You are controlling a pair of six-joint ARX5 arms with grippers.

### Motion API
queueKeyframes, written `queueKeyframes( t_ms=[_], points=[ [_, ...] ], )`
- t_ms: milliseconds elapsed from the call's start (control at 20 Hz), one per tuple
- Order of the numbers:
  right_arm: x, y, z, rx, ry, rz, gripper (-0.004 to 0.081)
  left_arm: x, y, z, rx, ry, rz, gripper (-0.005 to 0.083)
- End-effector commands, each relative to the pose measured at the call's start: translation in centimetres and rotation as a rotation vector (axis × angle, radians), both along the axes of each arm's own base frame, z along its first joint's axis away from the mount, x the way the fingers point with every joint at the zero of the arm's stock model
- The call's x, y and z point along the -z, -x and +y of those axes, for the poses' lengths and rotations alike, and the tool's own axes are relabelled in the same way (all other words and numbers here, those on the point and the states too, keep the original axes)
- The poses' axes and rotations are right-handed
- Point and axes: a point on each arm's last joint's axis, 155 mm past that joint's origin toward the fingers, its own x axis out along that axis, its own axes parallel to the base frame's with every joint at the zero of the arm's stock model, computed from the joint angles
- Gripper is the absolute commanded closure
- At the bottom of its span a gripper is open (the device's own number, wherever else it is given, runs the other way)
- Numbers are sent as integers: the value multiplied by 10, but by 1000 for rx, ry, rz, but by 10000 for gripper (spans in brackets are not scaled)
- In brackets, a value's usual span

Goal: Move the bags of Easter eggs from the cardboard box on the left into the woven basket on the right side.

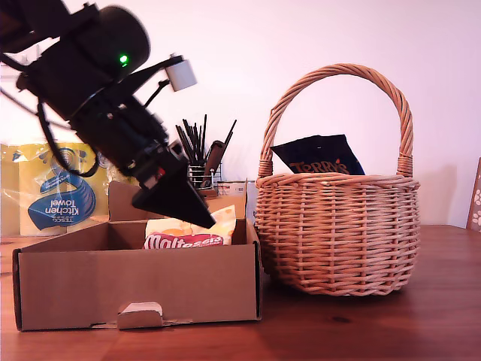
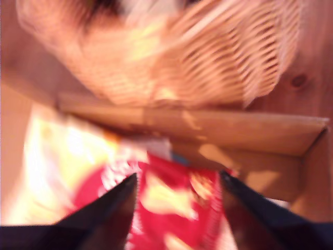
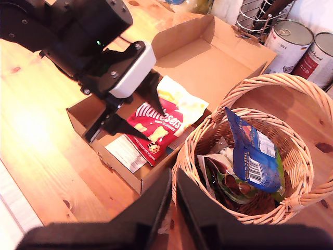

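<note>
Now the woven basket (image 1: 338, 229) is seen standing tall at the exterior view's right, hard against the cardboard box (image 1: 135, 282) so that each carry is kept short. Already it is loaded: a dark blue Terry's bag (image 3: 250, 151) is propped upright against its inner wall, with a green-and-white bag (image 3: 226, 179) slumped beneath it. Only the red Maltesers bag (image 3: 158, 125) is left lying flat in the box, at the end nearest the basket (a paper slip (image 3: 126, 153) lies beside it). My first gripper (image 2: 177, 182) is angled steeply down over that bag, jaws spread wide to either side of it and nothing held, evidently so that it can be straddled before closing. My second gripper (image 3: 173, 182) is parked high above the basket's rim, its fingers pressed almost together on nothing, kept out of the way.
</note>
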Motion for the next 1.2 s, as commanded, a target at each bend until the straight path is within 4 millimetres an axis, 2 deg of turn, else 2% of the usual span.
queueKeyframes(
  t_ms=[0, 100, 300, 450, 600, 900, 950, 1050, 1150],
  points=[
    [7, 1, 1, -8, 9, 6, 783, 14, -6, 10, -12, -27, 9, 202],
    [7, 1, 1, -8, 10, 6, 783, 21, -10, 14, -20, -37, 20, 202],
    [6, 1, 1, -8, 8, 5, 783, 51, -7, 18, -25, -72, 85, 201],
    [6, 1, 2, -8, 7, 5, 783, 59, -9, 19, -31, -84, 91, 150],
    [6, 2, 3, -14, 4, 8, 783, 68, -20, 24, -63, -107, 66, 147],
    [6, 2, 3, -14, 3, 10, 783, 97, -15, 26, -59, -135, 120, 156],
    [6, 2, 3, -14, 3, 10, 783, 99, -14, 26, -59, -139, 129, 184],
    [6, 2, 3, -14, 2, 10, 783, 99, -13, 27, -59, -142, 133, 304],
    [6, 2, 3, -14, 0, 8, 783, 101, -10, 29, -64, -149, 150, 525]
  ],
)
